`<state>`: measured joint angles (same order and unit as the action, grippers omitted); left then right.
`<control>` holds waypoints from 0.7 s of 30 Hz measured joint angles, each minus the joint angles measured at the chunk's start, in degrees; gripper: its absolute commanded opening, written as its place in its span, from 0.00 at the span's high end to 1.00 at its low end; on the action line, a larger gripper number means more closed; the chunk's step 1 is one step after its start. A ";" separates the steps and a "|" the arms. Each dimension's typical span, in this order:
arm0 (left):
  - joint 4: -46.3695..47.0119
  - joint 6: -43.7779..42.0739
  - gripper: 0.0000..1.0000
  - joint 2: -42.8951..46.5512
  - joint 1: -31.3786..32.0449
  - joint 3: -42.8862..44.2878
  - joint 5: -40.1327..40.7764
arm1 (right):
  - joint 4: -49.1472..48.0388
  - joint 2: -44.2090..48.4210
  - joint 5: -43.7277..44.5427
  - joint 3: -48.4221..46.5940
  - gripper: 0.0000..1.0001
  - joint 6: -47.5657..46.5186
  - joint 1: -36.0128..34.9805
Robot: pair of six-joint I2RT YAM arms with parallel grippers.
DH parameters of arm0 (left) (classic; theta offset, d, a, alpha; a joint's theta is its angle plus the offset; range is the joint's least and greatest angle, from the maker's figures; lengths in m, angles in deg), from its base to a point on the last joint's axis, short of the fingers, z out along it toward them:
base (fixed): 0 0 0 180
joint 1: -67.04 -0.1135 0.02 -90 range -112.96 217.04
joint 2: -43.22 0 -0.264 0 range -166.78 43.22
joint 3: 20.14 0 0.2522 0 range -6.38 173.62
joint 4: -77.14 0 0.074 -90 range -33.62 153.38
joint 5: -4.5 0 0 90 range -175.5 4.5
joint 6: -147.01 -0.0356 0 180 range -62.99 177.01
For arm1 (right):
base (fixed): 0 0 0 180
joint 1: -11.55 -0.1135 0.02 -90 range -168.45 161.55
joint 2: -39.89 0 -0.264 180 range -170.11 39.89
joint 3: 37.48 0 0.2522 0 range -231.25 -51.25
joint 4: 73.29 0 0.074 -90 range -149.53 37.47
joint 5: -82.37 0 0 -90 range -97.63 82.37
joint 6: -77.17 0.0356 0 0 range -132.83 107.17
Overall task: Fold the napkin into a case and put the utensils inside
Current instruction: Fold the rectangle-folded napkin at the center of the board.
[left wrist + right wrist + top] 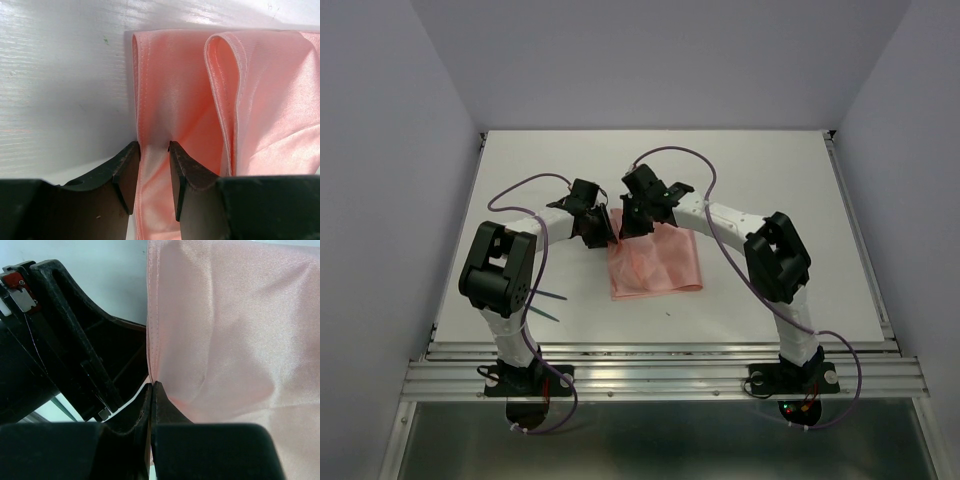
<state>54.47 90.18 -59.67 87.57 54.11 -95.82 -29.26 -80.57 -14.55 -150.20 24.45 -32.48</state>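
Note:
The salmon-pink napkin [655,262] lies partly folded mid-table, its far left edge raised. My right gripper [638,222] is shut on that edge; in the right wrist view the hem of the napkin [225,330] runs straight into the closed tips of the right gripper [152,384]. My left gripper [595,225] sits just to the left. Its jaws [151,145] stand apart, with a folded strip of the napkin [180,90] between them. A second rolled fold [220,75] shows to the right. Teal utensils [552,296] lie beside the left arm.
The white table [770,180] has grey walls on three sides and a metal rail [660,375] along the near edge. Purple cables [525,185] loop off both arms. The left gripper's black body [65,340] is close beside the right fingers.

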 measured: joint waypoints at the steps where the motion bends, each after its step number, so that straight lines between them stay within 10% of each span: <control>1: -0.02 0.00 0.59 0.00 0.00 0.00 0.00 | 0.02 0.00 -0.04 -0.02 0.99 0.02 0.00; 21: -9.46 -7.21 0.70 5.33 -2.34 -2.05 -1.01 | 0.28 0.00 -0.33 0.02 0.99 -0.02 -0.31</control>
<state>45.01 82.97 -54.34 85.23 52.06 -96.83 -28.98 -80.57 -14.87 -150.18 24.43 -32.79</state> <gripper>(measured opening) 0.365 0.016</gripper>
